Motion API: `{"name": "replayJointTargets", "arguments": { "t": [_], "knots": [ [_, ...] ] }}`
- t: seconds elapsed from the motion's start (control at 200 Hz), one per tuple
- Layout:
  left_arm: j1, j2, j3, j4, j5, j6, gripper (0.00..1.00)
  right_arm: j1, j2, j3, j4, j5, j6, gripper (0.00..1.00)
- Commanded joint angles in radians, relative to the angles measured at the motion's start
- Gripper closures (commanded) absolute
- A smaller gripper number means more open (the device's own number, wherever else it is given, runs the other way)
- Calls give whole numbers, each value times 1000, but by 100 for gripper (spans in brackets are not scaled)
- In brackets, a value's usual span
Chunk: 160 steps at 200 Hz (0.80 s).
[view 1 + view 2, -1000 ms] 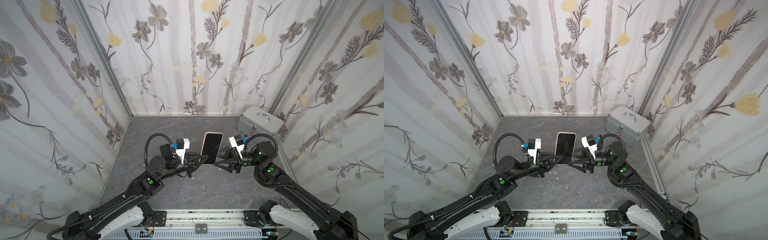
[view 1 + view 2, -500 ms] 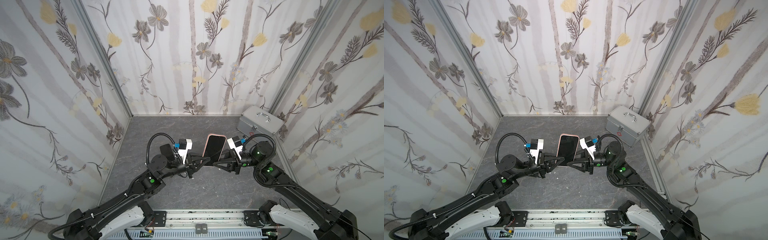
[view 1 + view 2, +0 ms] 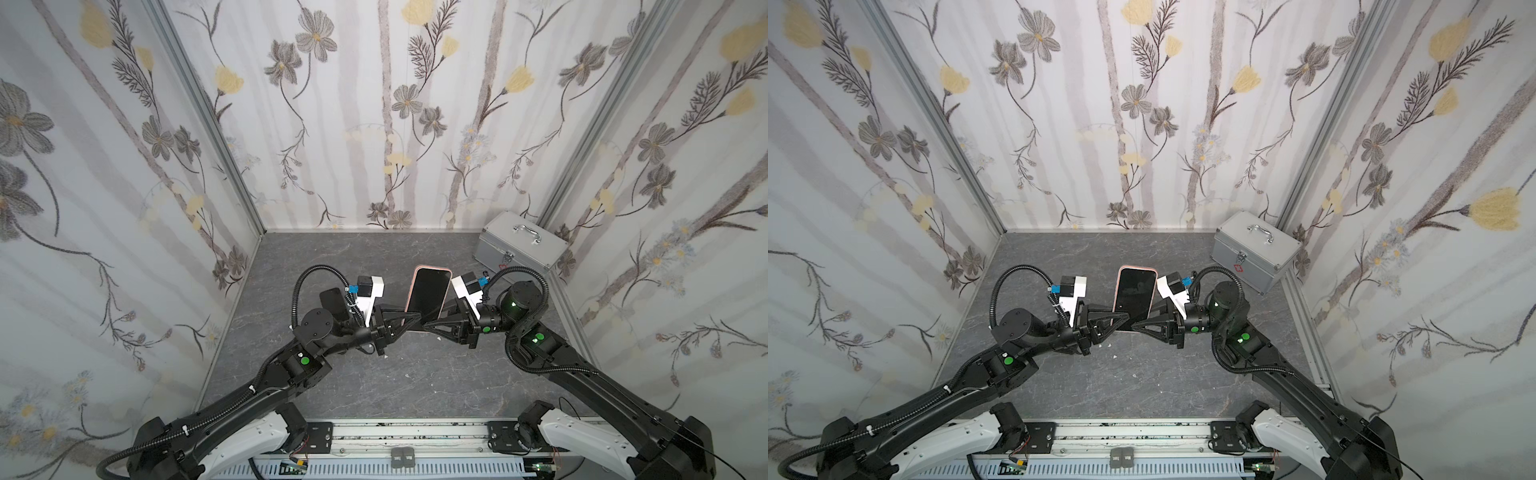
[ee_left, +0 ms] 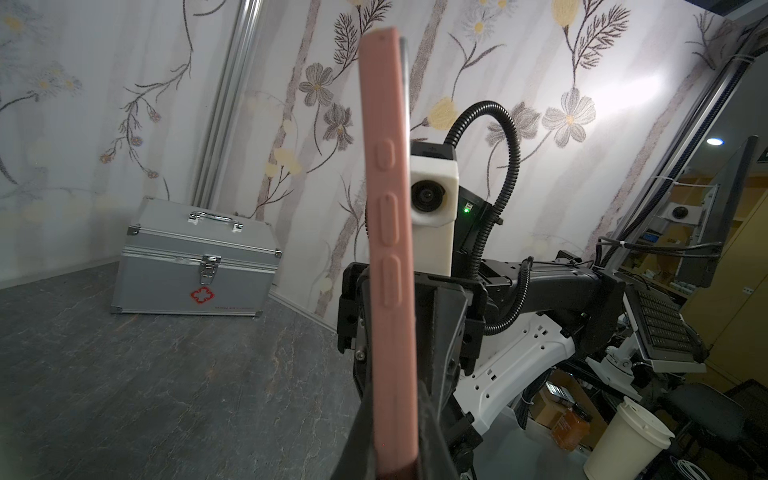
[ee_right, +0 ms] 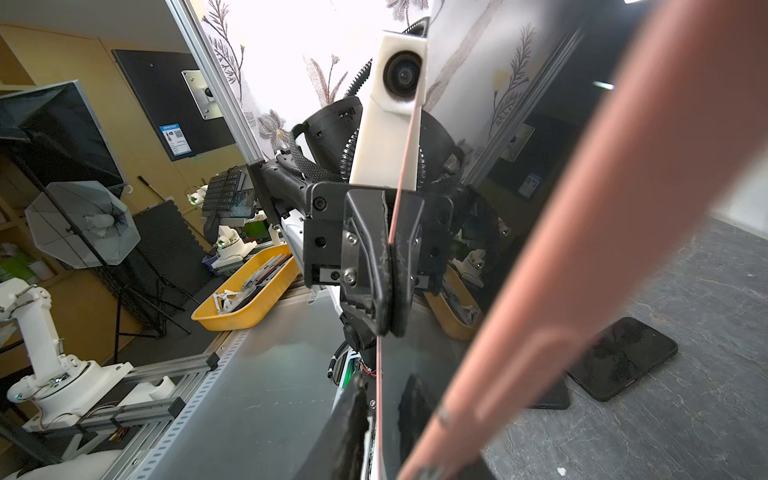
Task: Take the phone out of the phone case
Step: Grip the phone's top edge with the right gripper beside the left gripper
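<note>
The phone (image 3: 1134,293) stood upright in the air above the grey worktop (image 3: 374,386), its dark screen facing the arms' bases and its top leaning slightly to the right in both top views. It sat fully inside the pink phone case (image 4: 388,249), whose rim showed all round the screen.

The left hand (image 3: 406,320) was clamped narrow on the lower left edge of the phone case. The right wrist view showed its two jaws pinched together over the thin pink lip.

The right hand (image 3: 430,323) met the lower right edge of the phone from the opposite side. In the left wrist view its fingers (image 4: 446,332) stood on either side of the cased phone, one before the screen and one behind the back. They only straddled it.

A black handset (image 5: 623,357) lay flat on the worktop below the held phone. A metal box (image 3: 519,249) with a handle and a red cross stood in the far right corner, well apart from both hands.
</note>
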Motion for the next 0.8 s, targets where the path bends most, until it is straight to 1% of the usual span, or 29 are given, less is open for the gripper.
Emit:
{"name": "replayJointTargets", "arguments": {
  "t": [0.0,0.1,0.225,0.36,0.395,0.415,0.44,0.46,0.505,0.565,0.644,0.719,0.749,0.784,0.794],
  "knots": [
    [1,4,7,80,24,10,100,8,3,8,9,-20,16,79],
    [0,5,7,80,23,14,100,7,1,9,13,-19,25,85],
    [0,7,4,81,19,19,100,7,-2,10,14,-14,25,89],
    [0,7,2,79,9,26,100,8,-18,9,5,9,11,99],
    [1,6,0,78,0,32,100,7,-24,9,-2,21,4,100],
    [0,4,-2,78,-7,35,93,8,-30,9,-6,30,0,100],
    [0,1,-4,77,-18,39,79,8,-35,9,-11,40,-6,100],
    [0,-2,-5,78,-28,43,70,7,-40,9,-18,50,-11,100],
    [0,-9,-10,73,-50,58,58,5,-54,10,-43,75,-31,100],
    [0,-19,-11,65,-82,83,50,0,-70,9,-88,110,-61,100],
    [1,-31,-8,25,-130,135,45,-18,-88,9,-130,134,-87,100],
    [0,-36,12,-44,-187,204,38,-48,-98,9,-156,136,-94,100],
    [0,-36,21,-69,-207,230,33,-57,-102,10,-168,143,-98,100],
    [0,-35,31,-89,-232,263,30,-64,-107,9,-196,160,-115,100],
    [0,-35,33,-93,-238,273,29,-65,-109,33,-209,167,-122,100]
  ]
}}
